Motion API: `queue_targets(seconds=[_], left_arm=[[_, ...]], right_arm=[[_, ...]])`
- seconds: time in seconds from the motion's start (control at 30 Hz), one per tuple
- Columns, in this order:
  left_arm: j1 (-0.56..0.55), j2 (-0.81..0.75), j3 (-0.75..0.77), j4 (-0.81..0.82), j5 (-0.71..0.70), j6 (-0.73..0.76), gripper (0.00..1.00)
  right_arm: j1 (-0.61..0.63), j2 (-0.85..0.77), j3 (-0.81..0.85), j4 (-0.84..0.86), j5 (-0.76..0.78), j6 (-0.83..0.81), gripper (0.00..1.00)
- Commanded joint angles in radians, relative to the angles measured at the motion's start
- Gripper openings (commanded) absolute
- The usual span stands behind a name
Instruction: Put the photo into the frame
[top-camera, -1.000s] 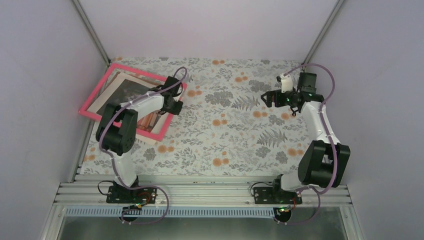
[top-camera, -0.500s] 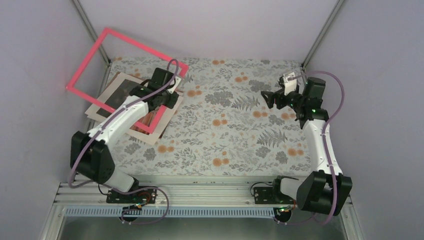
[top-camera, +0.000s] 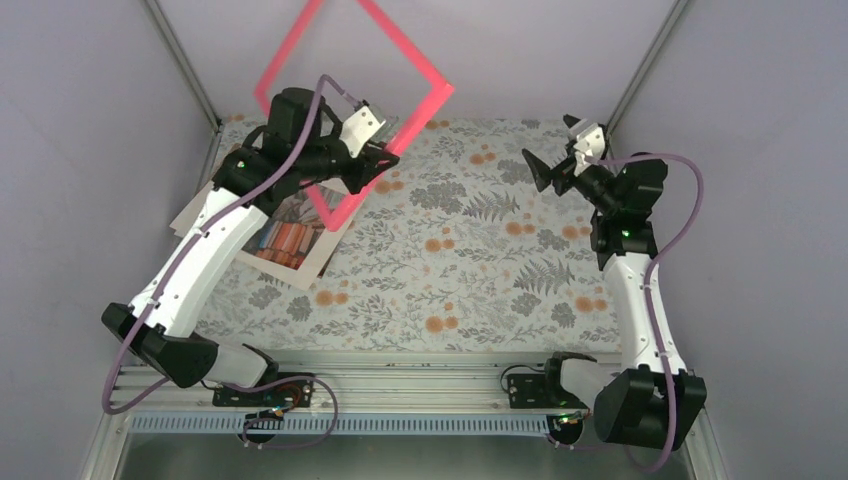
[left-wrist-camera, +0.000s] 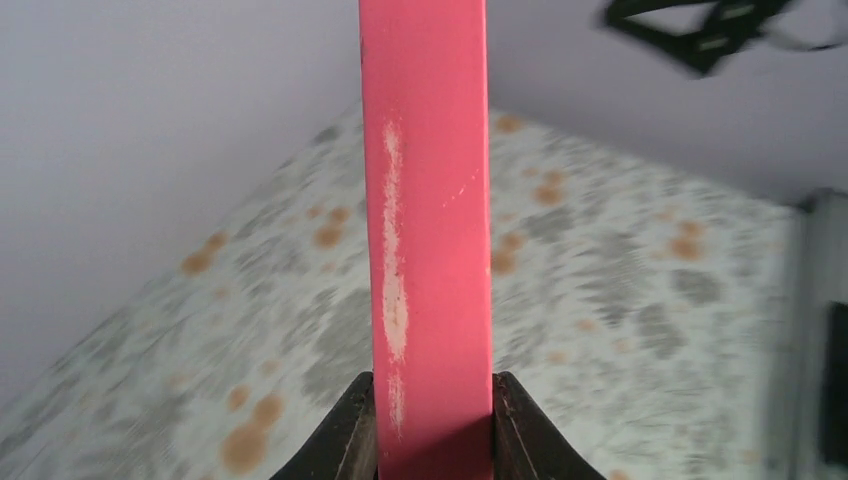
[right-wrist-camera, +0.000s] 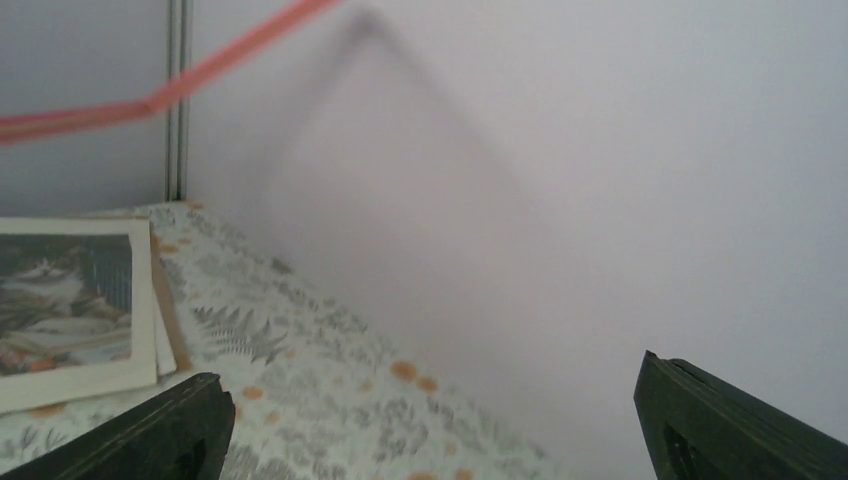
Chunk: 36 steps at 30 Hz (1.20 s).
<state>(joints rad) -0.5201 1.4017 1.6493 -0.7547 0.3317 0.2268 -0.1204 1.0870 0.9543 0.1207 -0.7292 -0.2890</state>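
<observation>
Frame (top-camera: 420, 120) and photo (top-camera: 285, 240) are apart at this moment, so the core of the task is not yet done. The pink frame hangs in the air above the far left part of the counter (top-camera: 480, 270), tilted so that it reads as a diamond from the overhead camera, with its top corner cut off by the edge of that view. The left tool (top-camera: 383, 157) is clamped on 1 side bar of the frame; the left wrist camera shows its 2 fingers pressed against either face of the pink bar, which carries a pale scuff down its length. Whether a clear pane sits in the frame cannot be told from these views.

The photo lies flat on the counter near the left wall, picture side up, partly hidden under the left arm. It rests on a brown board (right-wrist-camera: 172, 320) whose edge peeks out beside it in the right wrist view.

The right tool (top-camera: 557, 148) hovers over the far right of the counter, well apart from both photo and frame, with its fingers spread wide and nothing between them.

By the look of it, the frame is in hand and clear of the print. What remains is to bring the 2 together: line the photo up inside the frame's opening, seat it square, then let go.
</observation>
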Motion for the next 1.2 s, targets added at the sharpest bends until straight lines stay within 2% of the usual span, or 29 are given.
queue_targets(seconds=[0.0, 0.2, 0.37, 0.63, 0.83, 0.97, 1.03, 1.17], left_arm=[[-0.005, 0.012, 0.121, -0.032, 0.408, 0.09, 0.02], [-0.006, 0.029, 0.216, -0.089, 0.74, 0.109, 0.02], [-0.006, 0.029, 0.238, -0.104, 0.894, 0.101, 0.02], [-0.01, 0.026, 0.221, -0.127, 1.016, 0.113, 0.02], [-0.018, 0.028, 0.211, -0.117, 1.06, 0.098, 0.02], [-0.024, 0.027, 0.198, -0.111, 1.073, 0.09, 0.03], [-0.026, 0.028, 0.191, -0.108, 1.077, 0.084, 0.03], [-0.03, 0.029, 0.178, -0.099, 1.086, 0.074, 0.02]], right_arm=[[0.04, 0.003, 0.073, 0.169, 0.024, -0.02, 0.99], [0.109, -0.032, 0.105, 0.223, 0.072, -0.137, 0.95], [0.2, -0.023, 0.132, 0.25, 0.116, -0.327, 0.96], [0.24, 0.063, 0.244, 0.278, 0.15, -0.444, 0.97], [0.321, 0.113, 0.276, 0.294, 0.191, -0.657, 0.91], [0.385, 0.154, 0.285, 0.334, 0.28, -0.786, 0.91], [0.404, 0.182, 0.302, 0.363, 0.318, -0.804, 0.91], [0.418, 0.224, 0.341, 0.404, 0.352, -0.83, 0.85]])
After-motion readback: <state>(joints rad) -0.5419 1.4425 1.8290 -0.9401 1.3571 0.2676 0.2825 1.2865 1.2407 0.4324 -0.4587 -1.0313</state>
